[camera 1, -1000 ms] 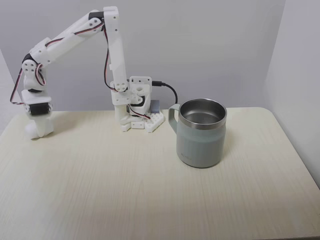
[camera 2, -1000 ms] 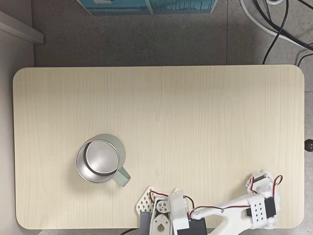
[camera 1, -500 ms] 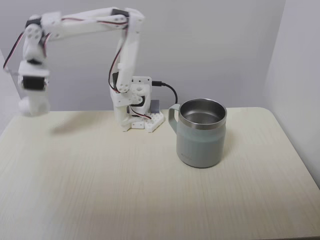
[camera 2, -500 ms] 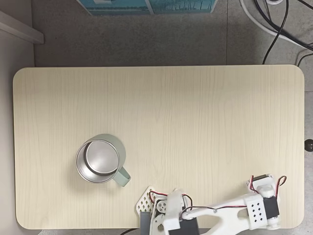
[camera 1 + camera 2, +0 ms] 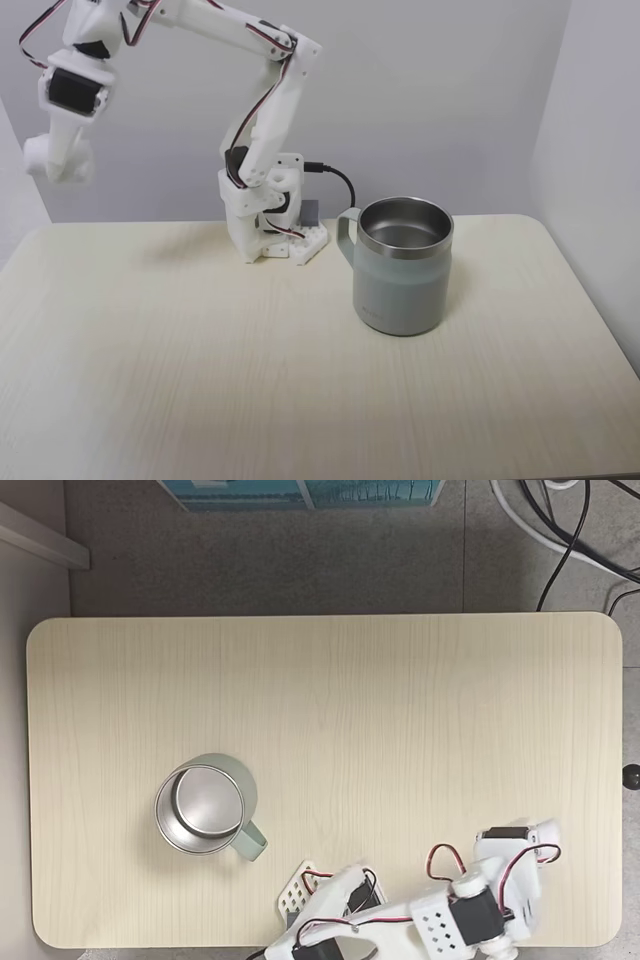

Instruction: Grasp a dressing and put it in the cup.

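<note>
Gripper (image 5: pixel 58 160) hangs high above the table's (image 5: pixel 200 350) left edge in the front fixed view (jaws too blurred to tell apart or together); I see no dressing, possibly pinched there. Cup (image 5: pixel 403 265) stands upright, mouth open, well apart, ready to receive

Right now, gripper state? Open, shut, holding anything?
Gripper: raised high above the table's left end in the front fixed view. Its fingers blur together white on white, so open or shut cannot be told, nor whether it holds the dressing.

Grey-green cup (image 5: pixel 403 266) upright, steel-lined.
</note>
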### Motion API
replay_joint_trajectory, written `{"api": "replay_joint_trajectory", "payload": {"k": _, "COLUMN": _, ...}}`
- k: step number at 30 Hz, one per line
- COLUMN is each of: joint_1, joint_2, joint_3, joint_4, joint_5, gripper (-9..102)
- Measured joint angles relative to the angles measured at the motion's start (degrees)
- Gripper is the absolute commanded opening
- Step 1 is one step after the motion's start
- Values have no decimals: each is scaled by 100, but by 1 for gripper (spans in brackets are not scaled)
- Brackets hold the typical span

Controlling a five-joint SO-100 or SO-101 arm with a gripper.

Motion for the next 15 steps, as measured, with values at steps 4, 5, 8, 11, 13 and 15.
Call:
{"api": "replay_joint_trajectory", "payload": {"k": 4, "joint_1": -580, "joint_2": 185, "joint_3": 114, "joint_4": 88, "joint_5": 677, "gripper": 0}}
{"api": "replay_joint_trajectory", "payload": {"k": 5, "joint_1": -756, "joint_2": 255, "joint_3": 123, "joint_4": 114, "joint_5": 853, "gripper": 0}}
{"api": "replay_joint_trajectory", "payload": {"k": 8, "joint_1": -1380, "joint_2": 325, "joint_3": 123, "joint_4": 237, "joint_5": 1327, "gripper": 0}}
{"api": "replay_joint_trajectory", "payload": {"k": 11, "joint_1": -2118, "joint_2": 334, "joint_3": 220, "joint_4": 431, "joint_5": 1819, "gripper": 0}}
{"api": "replay_joint_trajectory", "payload": {"k": 13, "joint_1": -2663, "joint_2": 334, "joint_3": 352, "joint_4": 615, "joint_5": 2162, "gripper": 0}}
{"api": "replay_joint_trajectory", "payload": {"k": 15, "joint_1": -3261, "joint_2": 334, "joint_3": 466, "joint_4": 809, "joint_5": 2496, "gripper": 0}}
